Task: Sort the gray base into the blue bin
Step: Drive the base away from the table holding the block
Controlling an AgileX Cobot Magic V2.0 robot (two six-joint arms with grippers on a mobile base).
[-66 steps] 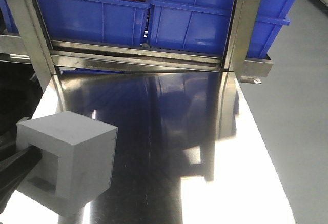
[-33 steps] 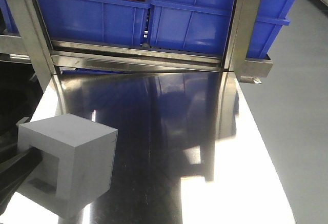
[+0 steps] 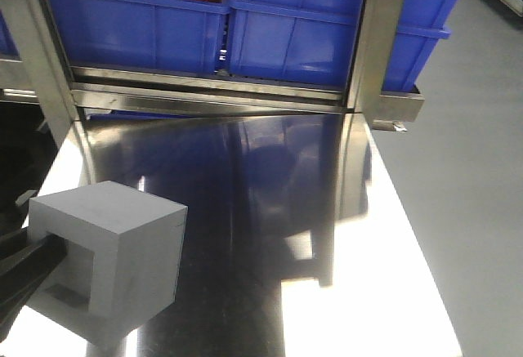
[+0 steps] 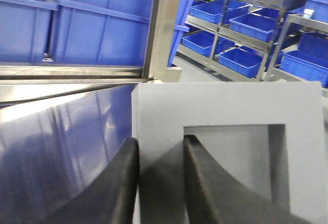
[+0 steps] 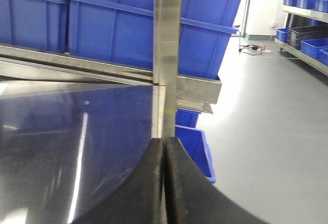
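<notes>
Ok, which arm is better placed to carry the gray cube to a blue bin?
Left. Its jaws clamp one wall of the gray base, with one finger inside the recess. The right arm's jaws are shut on nothing.

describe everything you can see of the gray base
The gray base is a matte light-gray cube with plain sides and a square recessed opening in the face turned toward the left gripper. It is at the near left of the shiny steel table, corner-on to the front camera. The dark fingers pinch one wall of the opening, one inside the recess and one outside. Its underside does not touch the table.
</notes>
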